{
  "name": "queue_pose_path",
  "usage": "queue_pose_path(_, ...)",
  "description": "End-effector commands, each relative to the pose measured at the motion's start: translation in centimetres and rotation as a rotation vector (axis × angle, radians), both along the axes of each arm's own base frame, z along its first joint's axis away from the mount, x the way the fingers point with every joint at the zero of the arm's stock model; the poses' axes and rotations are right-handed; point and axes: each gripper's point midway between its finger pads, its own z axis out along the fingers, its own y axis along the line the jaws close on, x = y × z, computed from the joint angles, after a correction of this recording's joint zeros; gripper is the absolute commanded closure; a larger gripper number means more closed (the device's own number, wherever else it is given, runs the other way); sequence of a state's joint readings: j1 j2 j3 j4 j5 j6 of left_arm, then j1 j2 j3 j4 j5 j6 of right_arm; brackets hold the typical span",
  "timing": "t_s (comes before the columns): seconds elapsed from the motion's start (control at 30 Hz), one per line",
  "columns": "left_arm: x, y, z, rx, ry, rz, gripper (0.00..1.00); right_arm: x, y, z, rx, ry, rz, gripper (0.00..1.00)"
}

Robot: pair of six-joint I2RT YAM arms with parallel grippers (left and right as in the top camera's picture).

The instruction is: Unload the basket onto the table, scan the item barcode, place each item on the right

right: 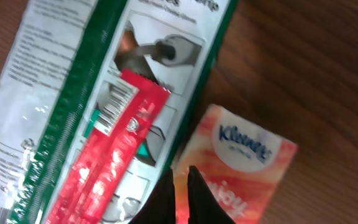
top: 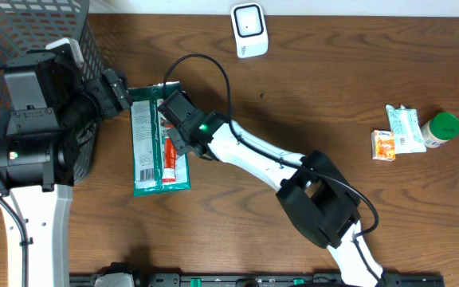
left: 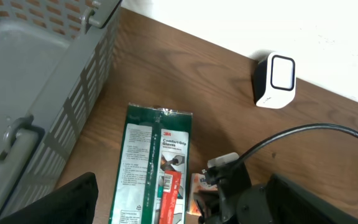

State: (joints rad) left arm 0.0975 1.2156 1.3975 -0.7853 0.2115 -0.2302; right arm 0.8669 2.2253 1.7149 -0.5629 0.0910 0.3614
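An orange Kleenex tissue pack [right: 247, 155] lies on the wooden table beside a green-and-white glove package [right: 55, 93]. A red sachet [right: 104, 155] with a barcode rests on top of that package. My right gripper [right: 181, 171] is shut, its black fingertips pinching the tissue pack's left edge. In the overhead view the right gripper [top: 175, 139] covers most of the pack. My left gripper [left: 182, 186] hovers open above the glove package [left: 154, 162], holding nothing. The white scanner [top: 248, 29] stands at the table's far edge.
A grey mesh basket [top: 22, 32] fills the far left corner, close to the left arm. At the right lie another orange tissue pack [top: 383, 145], a white packet [top: 406, 127] and a green-capped bottle [top: 441, 127]. The right arm's cable loops above the package.
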Motion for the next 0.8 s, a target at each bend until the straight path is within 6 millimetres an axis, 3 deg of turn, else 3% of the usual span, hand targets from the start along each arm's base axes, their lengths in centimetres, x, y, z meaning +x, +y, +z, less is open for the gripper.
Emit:
queue_pose_path(0.0, 0.0, 0.1, 0.3, 0.006, -0.007, -0.007, 0.13, 0.0, -0.8, -0.3, -0.029, 0.012, -0.022, 0.95)
queue_pose_path(0.3, 0.0, 0.1, 0.3, 0.006, -0.007, -0.007, 0.13, -0.7, -2.7, -1.1, -0.108, 0.044, -0.038, 0.96)
queue_pose_path(0.6, 0.0, 0.1, 0.3, 0.006, -0.007, -0.007, 0.13, 0.3, -7.9, -1.6, -0.291, 0.036, -0.107, 0.95)
queue_pose_path(0.77, 0.0, 0.1, 0.3, 0.006, -0.007, -0.007, 0.13, 0.4, -7.5, -0.8, -0.297, 0.017, -0.029, 0.88)
